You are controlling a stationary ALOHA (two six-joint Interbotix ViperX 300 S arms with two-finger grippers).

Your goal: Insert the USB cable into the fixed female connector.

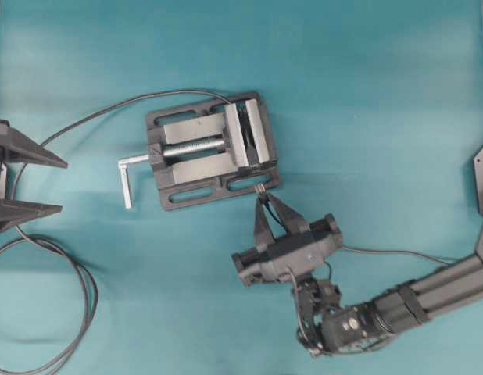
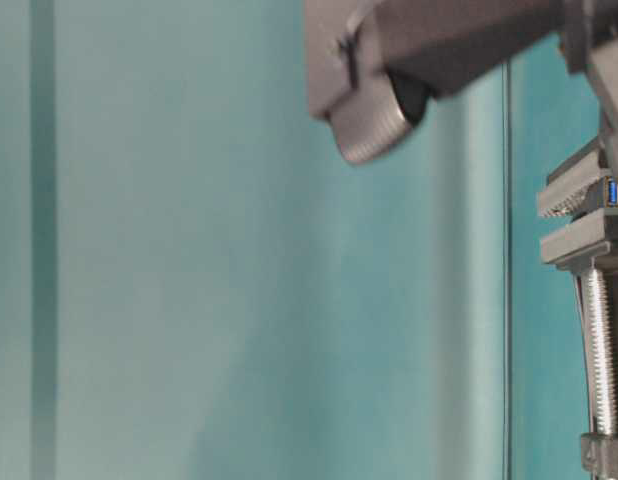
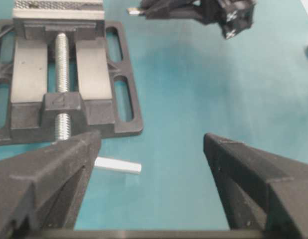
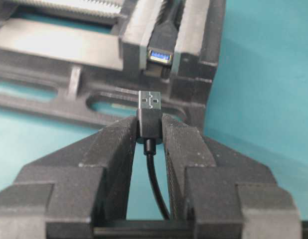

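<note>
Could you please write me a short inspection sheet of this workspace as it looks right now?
Surface: teal table, bare where visible.
Job's things: USB cable plug gripped, just short of the fixed female connector, clamped in the grey vise.
Clutter: nothing seen.
Grippers: right pincer shut on the plug; left pincer open, holding nothing.
Cables: long black cable looping at left.
Surroundings: nothing seen.

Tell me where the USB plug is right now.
The USB cable plug is pinched in the right gripper, just short of the blue-tongued female connector clamped in the vise; overhead, that is at the vise's lower right corner.
</note>
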